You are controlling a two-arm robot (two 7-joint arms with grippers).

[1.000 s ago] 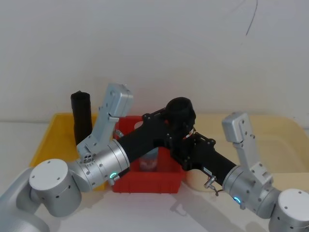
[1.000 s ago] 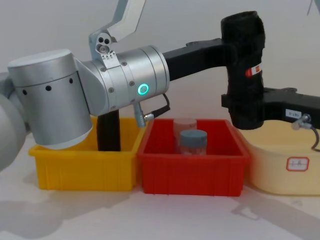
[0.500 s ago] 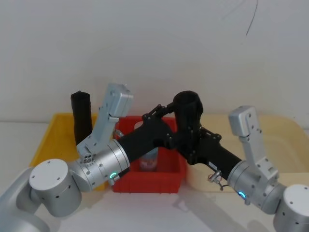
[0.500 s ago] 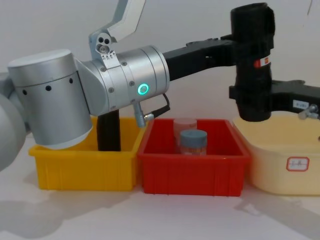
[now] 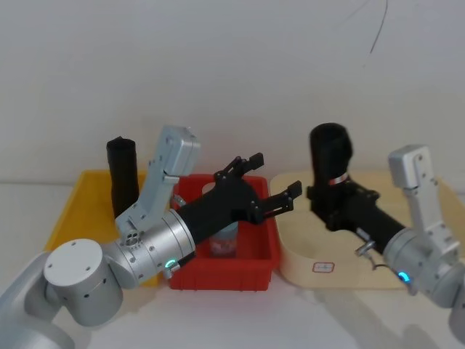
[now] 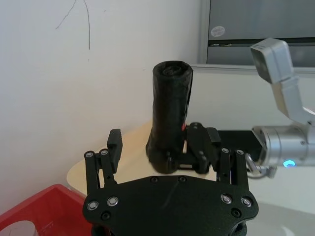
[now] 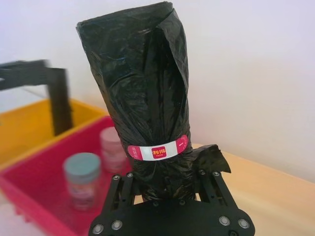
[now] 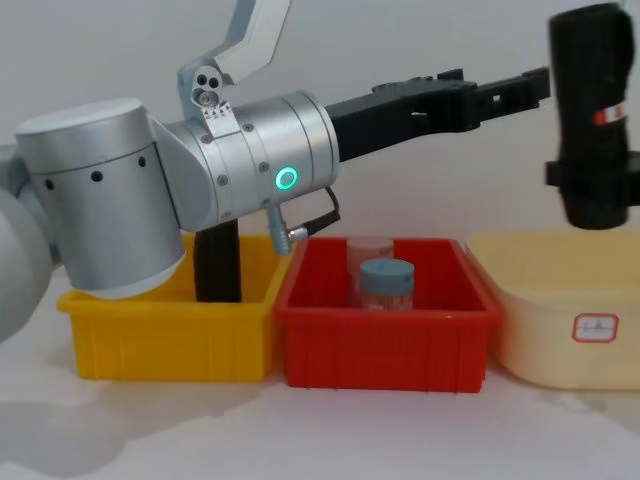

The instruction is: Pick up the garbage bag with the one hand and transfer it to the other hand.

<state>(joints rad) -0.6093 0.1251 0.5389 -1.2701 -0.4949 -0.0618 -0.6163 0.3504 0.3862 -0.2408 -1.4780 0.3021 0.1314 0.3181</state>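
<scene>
The garbage bag [image 5: 330, 151], a tall black roll with a red-and-white sticker [image 7: 157, 151], stands upright in my right gripper [image 5: 328, 195], which is shut on its lower end above the cream tub. The chest view has the bag [image 8: 592, 100] at the far right, well above the bins. My left gripper [image 5: 272, 180], on the silver arm with the green ring light, hangs open above the red bin, a short way left of the bag and not touching it. Seen from the left wrist, its fingers [image 6: 114, 146] stand spread, with the bag [image 6: 170, 110] beyond them.
A second black roll [image 5: 122, 174] stands in the yellow bin [image 8: 170, 340]. The red bin [image 8: 385, 345] holds two jars [image 8: 386, 283]. A cream tub [image 8: 560, 325] with a label sits on the right. A white wall stands close behind.
My left gripper has let go of the bag and opened. The right gripper has carried the bag to the right, from over the red bin to over the cream tub.
</scene>
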